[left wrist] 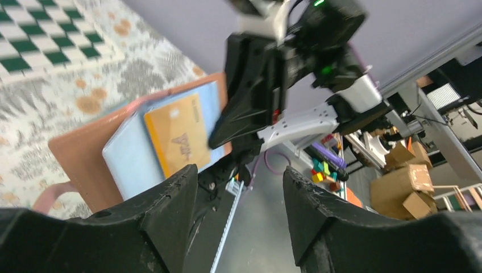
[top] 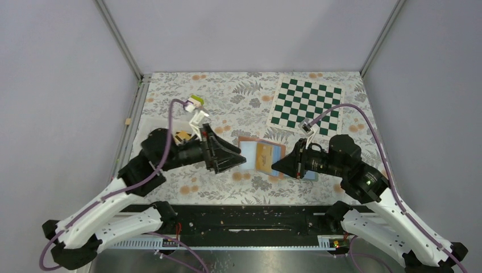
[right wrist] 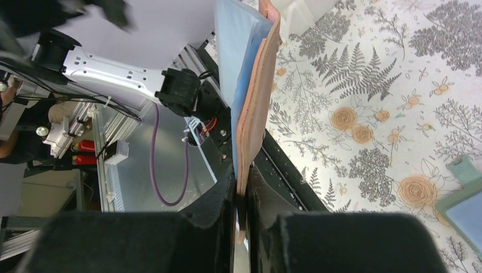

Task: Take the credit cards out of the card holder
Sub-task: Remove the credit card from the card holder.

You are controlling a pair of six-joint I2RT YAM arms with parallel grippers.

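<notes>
Credit card point(left wrist: 181, 136) sits in card holder point(left wrist: 79, 153); right tool point(right wrist: 242, 185) clamps holder edge; left tool point(left wrist: 240, 176) open, empty. Risk: hard pull drags holder free.

My white-and-black left arm point(top: 108, 205) stretches inward from the near left. My black left claw point(left wrist: 239, 176) points toward its partner, fingers spread around nothing. My right arm point(top: 398, 216) reaches leftward, and my right claw point(right wrist: 241, 196) is pinched tight on the edge of the brown leather card holder point(right wrist: 256, 108).
</notes>
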